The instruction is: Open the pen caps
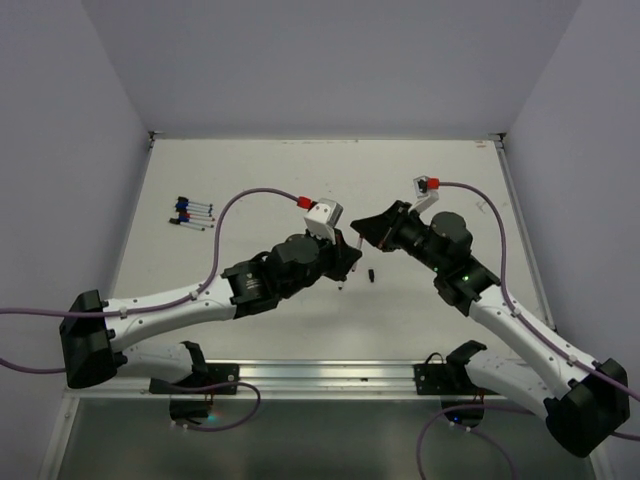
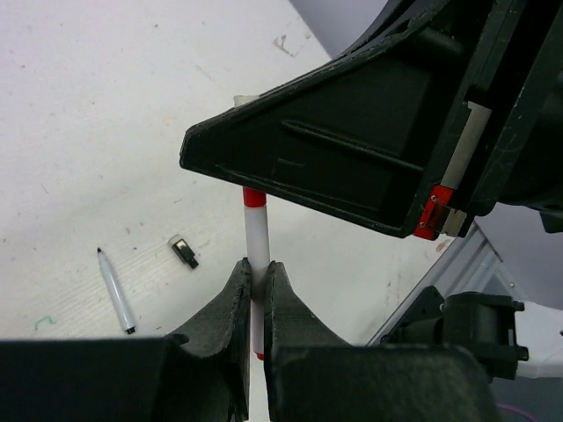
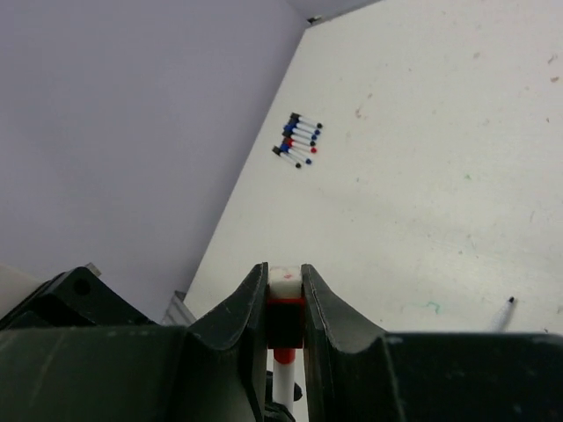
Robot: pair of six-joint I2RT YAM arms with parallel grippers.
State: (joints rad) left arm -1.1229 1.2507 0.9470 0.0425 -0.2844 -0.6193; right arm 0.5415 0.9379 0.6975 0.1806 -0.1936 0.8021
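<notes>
My left gripper [image 2: 256, 264] is shut on the white barrel of an upright pen [image 2: 256, 230] that has red at both ends. Above it my right gripper [image 3: 284, 268] is shut on that pen's red cap [image 3: 286, 301]; a red collar and the white barrel show just below the cap. In the top view the two grippers meet tip to tip over the middle of the table, left [image 1: 348, 258] and right [image 1: 368, 228]. A loose black cap [image 2: 183, 251] [image 1: 372, 273] and an uncapped black-tipped pen [image 2: 114, 290] lie on the table below. Several capped pens [image 1: 192, 212] [image 3: 299, 141] lie in a row at the far left.
Purple cables with red connectors [image 1: 301, 201] [image 1: 434, 184] arch over both arms. A metal rail [image 1: 320, 375] runs along the near edge of the table. Pale walls close in the table at the left, back and right.
</notes>
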